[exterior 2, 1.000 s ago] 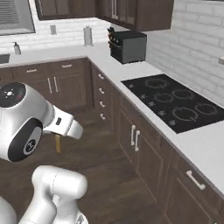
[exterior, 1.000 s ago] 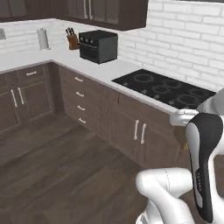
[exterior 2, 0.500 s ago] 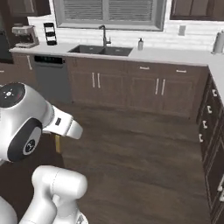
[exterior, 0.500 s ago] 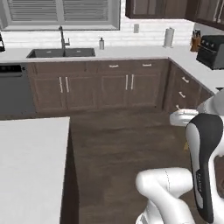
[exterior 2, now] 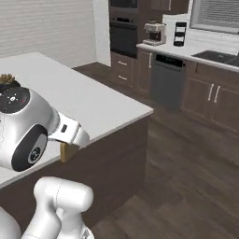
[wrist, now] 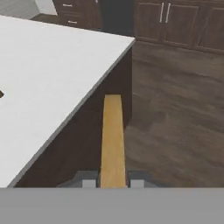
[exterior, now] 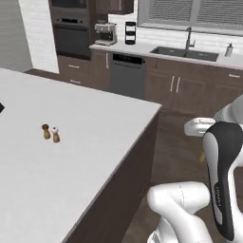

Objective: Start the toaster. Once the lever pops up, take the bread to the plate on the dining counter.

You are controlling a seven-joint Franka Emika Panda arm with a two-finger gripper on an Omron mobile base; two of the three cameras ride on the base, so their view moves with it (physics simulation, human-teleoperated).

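White worktop [wrist: 48, 74] lies left of my tool [wrist: 113, 183], which pinches the bread [wrist: 112, 140] edge-on by its near end; I judge it light, stiff, crumbly, so grip gently.

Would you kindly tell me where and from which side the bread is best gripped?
At one end edge, coming in along the slice's plane, with one finger on each broad face, as the claw has it now. The bread is flat and thin, seen edge-on in the hand view, so its faces give the fingers parallel surfaces and the rest juts straight ahead.
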